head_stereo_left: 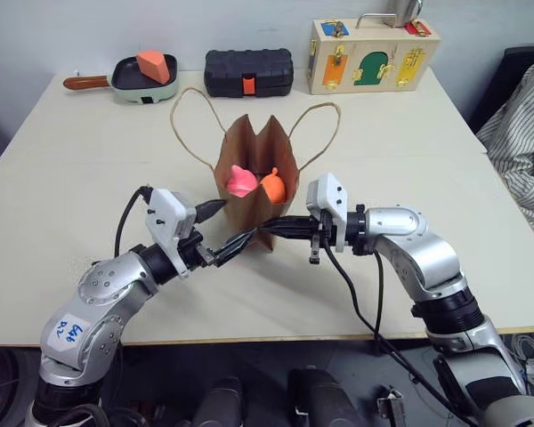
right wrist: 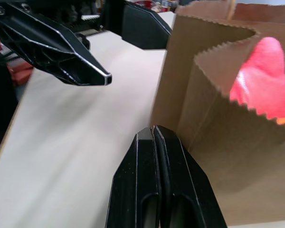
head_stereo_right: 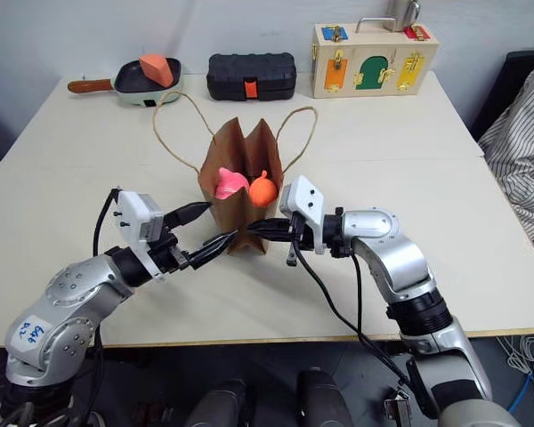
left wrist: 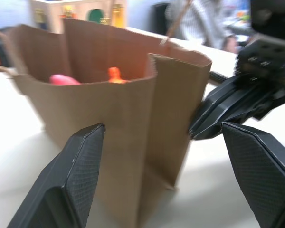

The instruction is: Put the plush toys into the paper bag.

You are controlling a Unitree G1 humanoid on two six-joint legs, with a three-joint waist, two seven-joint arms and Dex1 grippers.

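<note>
Pan [head_stereo_left: 144,78] with orange block [head_stereo_left: 153,65]; black case [head_stereo_left: 248,72]; latch box [head_stereo_left: 372,56].

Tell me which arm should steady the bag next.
Probably the left: its gripper is open with the paper bag's near corner between the jaws, while the right gripper is shut beside it.

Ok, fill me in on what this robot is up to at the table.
The robot is packing plush toys into the paper bag, which stands upright on the table. Both the pink toy and the orange toy already sit inside its open top. The left claw is open at the bag's near side, and the right claw is shut, its tips against the bag's lower front. Neither claw holds a toy.
</note>
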